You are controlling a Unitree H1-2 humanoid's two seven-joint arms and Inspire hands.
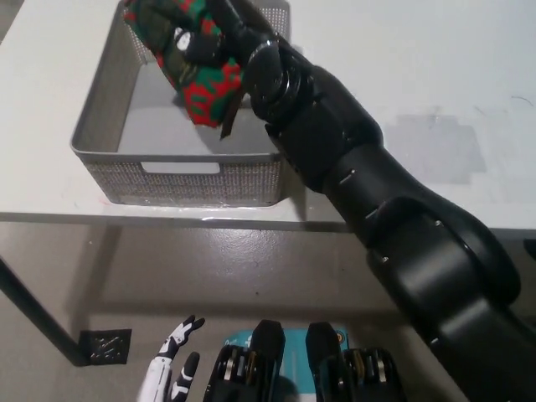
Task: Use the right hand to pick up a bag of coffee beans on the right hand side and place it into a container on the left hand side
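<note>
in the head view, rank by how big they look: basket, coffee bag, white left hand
1. Basket, clearly largest.
2. Coffee bag, held over the basket by the right hand; being held up nearer the camera may enlarge it.
3. Left hand, smallest, low in the picture and partly cut off.

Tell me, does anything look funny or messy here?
Nothing stands out. The black right hand holds the red and green coffee bag over the grey basket, which sits straight on the white table. Nothing looks spilled. The white left hand rests low in the picture.
</note>
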